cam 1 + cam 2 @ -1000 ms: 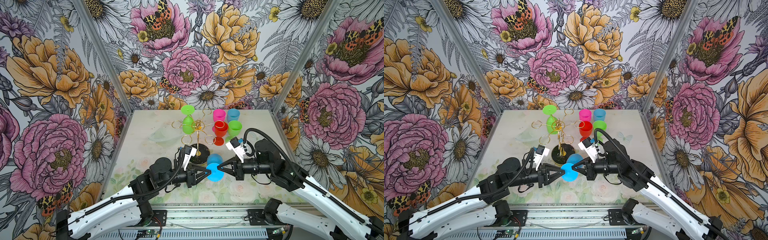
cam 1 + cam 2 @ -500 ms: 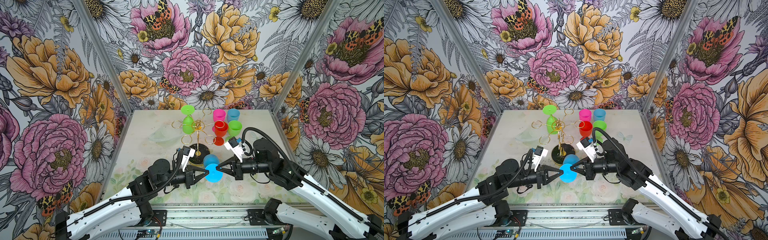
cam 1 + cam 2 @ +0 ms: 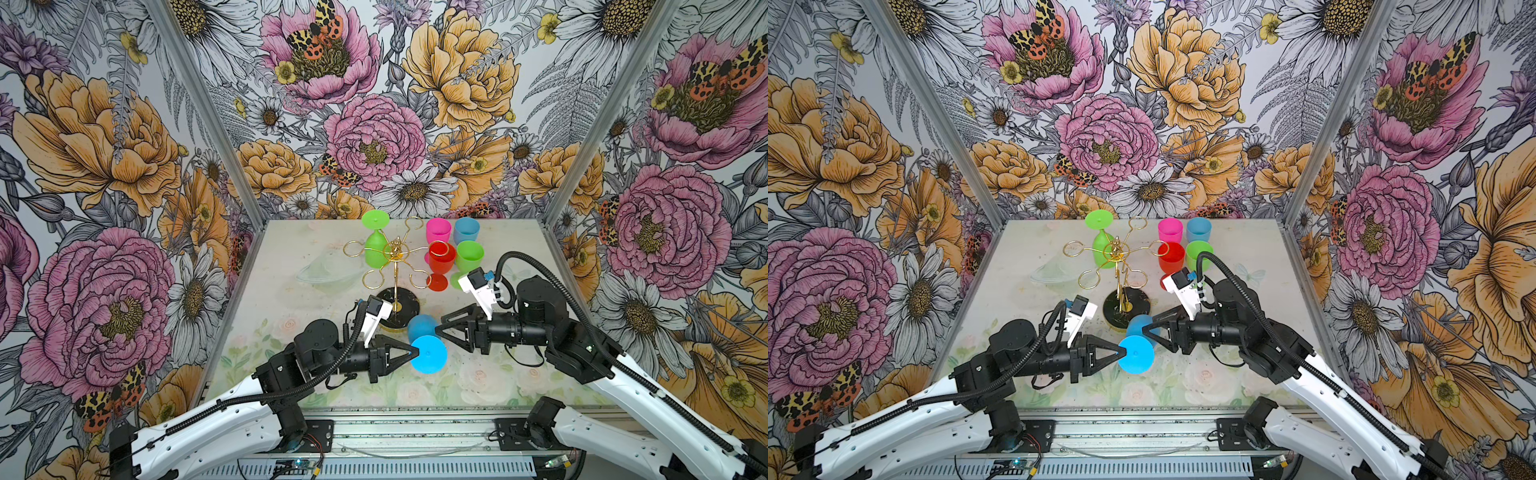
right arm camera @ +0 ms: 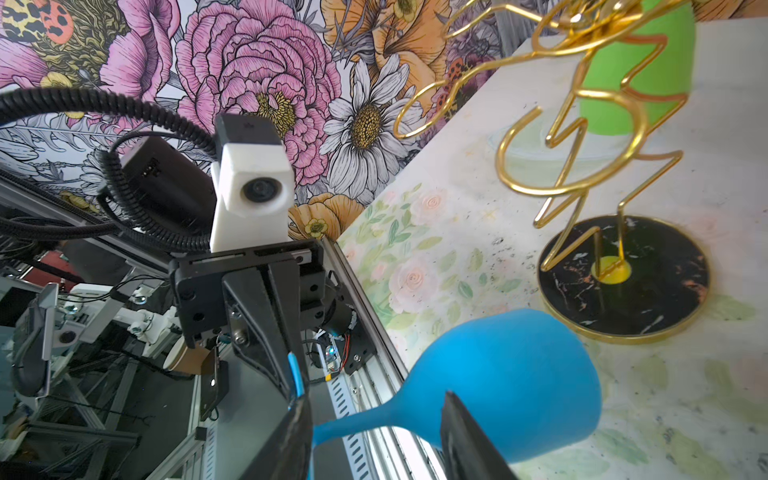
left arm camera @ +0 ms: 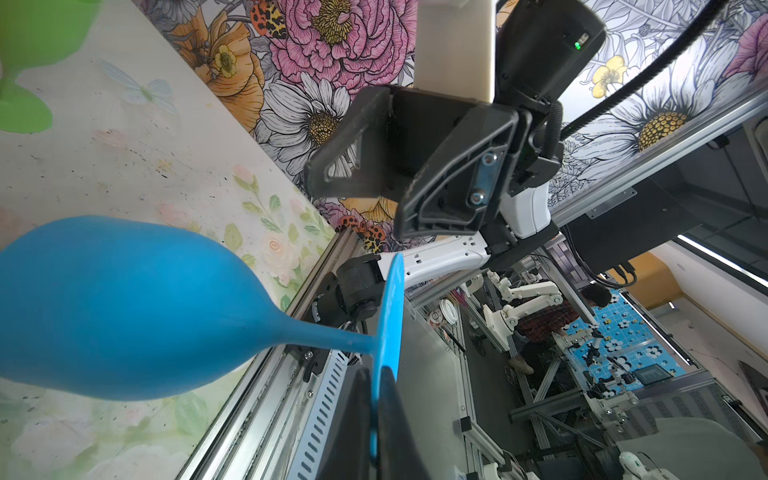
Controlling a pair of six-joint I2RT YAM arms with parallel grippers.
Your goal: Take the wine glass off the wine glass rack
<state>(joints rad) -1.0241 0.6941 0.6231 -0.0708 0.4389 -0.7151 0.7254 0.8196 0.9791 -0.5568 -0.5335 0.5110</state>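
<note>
Now, in both top views the blue wine glass lies on its side in the air, in the lower middle of the frame. It is in front of the wine glass rack, so it is off its hook. The left gripper is pinched tight on the edge of the round foot, and that grip carries the glass. The right gripper has its jaws spread apart by the stem and holds nothing. This looks like a pass from one arm to the other. A green wine glass hangs on the rack near the upper middle.

From the left wrist, the thin foot sits squeezed between the two black fingers, so the bowl sticks out sideways over the table.

From the right wrist, the stem runs between the spread jaws with a gap on each side. Nothing there squeezes it. The rack's black base stands just behind the bowl.
</note>
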